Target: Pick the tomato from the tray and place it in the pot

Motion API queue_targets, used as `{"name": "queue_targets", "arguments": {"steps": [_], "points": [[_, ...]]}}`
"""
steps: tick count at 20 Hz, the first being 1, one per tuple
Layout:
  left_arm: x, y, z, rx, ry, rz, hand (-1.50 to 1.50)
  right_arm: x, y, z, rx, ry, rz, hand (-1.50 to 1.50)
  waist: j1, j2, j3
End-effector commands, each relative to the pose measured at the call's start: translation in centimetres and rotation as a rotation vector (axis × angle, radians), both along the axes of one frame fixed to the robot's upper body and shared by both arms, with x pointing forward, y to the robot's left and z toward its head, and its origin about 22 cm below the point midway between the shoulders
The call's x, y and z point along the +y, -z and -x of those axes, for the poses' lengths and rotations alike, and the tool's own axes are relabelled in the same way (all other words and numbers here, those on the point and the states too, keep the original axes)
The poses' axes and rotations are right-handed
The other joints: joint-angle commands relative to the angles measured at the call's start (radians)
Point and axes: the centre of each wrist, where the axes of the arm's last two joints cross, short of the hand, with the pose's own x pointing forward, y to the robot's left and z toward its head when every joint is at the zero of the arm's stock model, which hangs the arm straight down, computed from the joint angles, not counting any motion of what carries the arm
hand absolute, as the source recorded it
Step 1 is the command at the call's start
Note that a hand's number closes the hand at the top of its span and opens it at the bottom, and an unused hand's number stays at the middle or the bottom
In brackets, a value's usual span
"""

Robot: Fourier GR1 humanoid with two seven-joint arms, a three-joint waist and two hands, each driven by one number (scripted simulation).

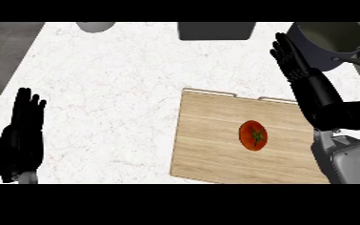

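Left robot hand (22, 136): seen at 8 o'clock, resting on the bench (105, 90), fingers straight, nothing held.
Tomato (253, 135): set on the wooden tray (211, 143) at 4 o'clock.
Right robot hand (304, 78): raised at 2 o'clock, fingers extended, empty, beside the pot (330, 43).
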Motion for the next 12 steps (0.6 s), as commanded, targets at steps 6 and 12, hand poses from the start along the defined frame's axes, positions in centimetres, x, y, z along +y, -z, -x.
{"name": "queue_targets", "arguments": {"steps": [6, 12], "points": [[4.4, -0.6, 1.2, 0.177, 0.082, -0.334, 0.00, -8.3, 10.9, 7.1, 0.348, 0.536, -0.198, 1.50, -0.096, 0.004, -0.019], [4.5, 0.4, 2.1, 0.260, 0.163, -0.293, 0.00, -8.7, 11.9, 11.5, -0.148, 0.794, 0.315, -1.50, -0.086, -0.010, -0.025]]}}
